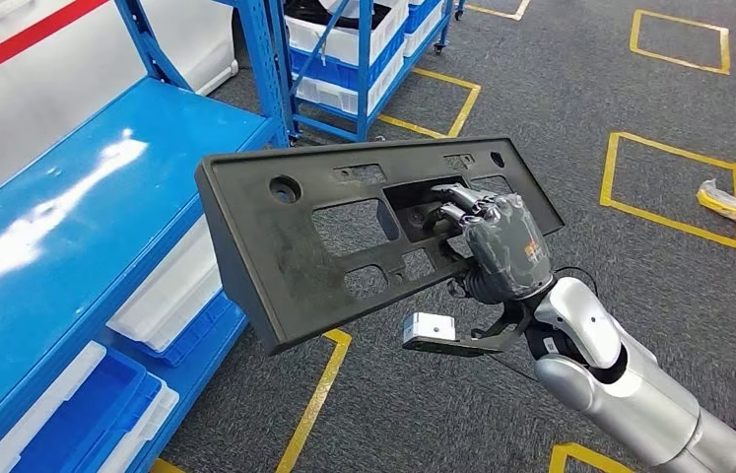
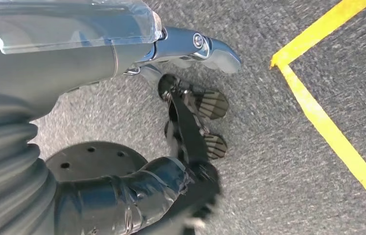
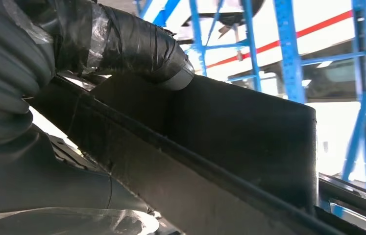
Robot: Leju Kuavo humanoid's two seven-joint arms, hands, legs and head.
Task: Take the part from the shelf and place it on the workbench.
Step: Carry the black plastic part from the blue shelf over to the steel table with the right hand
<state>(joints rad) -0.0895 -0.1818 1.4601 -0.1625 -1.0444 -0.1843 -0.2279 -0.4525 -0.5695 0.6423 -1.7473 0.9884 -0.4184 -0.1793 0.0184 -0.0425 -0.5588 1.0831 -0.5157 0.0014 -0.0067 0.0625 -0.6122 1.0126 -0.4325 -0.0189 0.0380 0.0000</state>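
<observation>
The part (image 1: 255, 256) is a long black plastic panel with several cutouts, held tilted in the air in the head view. My right hand (image 1: 501, 246) grips it near its right end, with fingers hooked into a central cutout. In the right wrist view the taped thumb of that hand (image 3: 127, 44) presses on the panel's dark face (image 3: 249, 147). The panel's left end hangs over the edge of the blue work surface (image 1: 68, 217). My left hand (image 2: 63, 63) hangs over grey carpet and holds nothing.
Under the blue surface a lower level carries white and blue bins (image 1: 162, 305). A blue rack (image 1: 344, 59) with more bins stands behind. Yellow floor squares (image 1: 674, 212) mark the carpet, and a small yellow wrapper (image 1: 733, 205) lies far right.
</observation>
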